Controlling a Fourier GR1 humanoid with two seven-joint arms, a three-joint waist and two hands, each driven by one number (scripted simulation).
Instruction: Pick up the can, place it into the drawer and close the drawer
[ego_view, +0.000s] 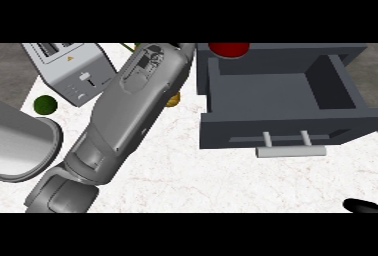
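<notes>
One table (192, 180) is recorded, bearing one open drawer (277, 125), one toaster (74, 70) and one green object (45, 104). One forearm (125, 120) is seen lying diagonally up the table; its robot hand is hidden, state indeterminable. One red can (229, 49) is noted behind the drawer's back wall; its axis cannot be determined. One black right robot hand (362, 206) is seen at the lower right, fingers indeterminable.

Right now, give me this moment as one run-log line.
drawer: open, nothing visible inside | can: behind drawer's back wall | left forearm: stretched over counter, hand hidden | right hand: low at right edge
</notes>
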